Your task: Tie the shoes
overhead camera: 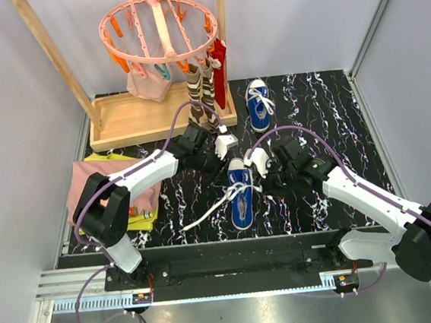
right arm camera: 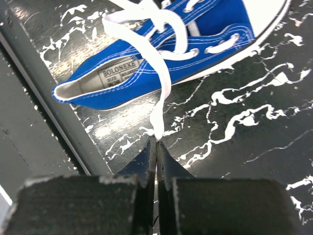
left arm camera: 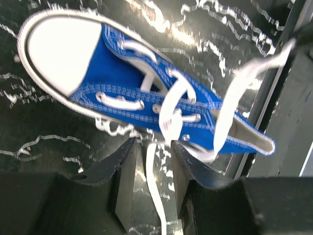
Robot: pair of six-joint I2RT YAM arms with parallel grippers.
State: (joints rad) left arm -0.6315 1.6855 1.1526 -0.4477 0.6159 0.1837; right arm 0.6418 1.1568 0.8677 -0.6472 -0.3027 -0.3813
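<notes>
- While right claw [right arm camera: 156,141] is clenched on one white lace end [right arm camera: 160,110] of the near blue canvas sneaker [overhead camera: 241,193], mid black marbled table [overhead camera: 325,105], left claw [left arm camera: 151,147] is released, other lace strand [left arm camera: 156,186] loose on the table below its fingers [left arm camera: 124,166].
- Risk: pull too hard, light shoe drags.
- 2nd sneaker [overhead camera: 258,105] sits far.

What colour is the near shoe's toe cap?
White; the rubber toe cap shows best in the left wrist view.
</notes>
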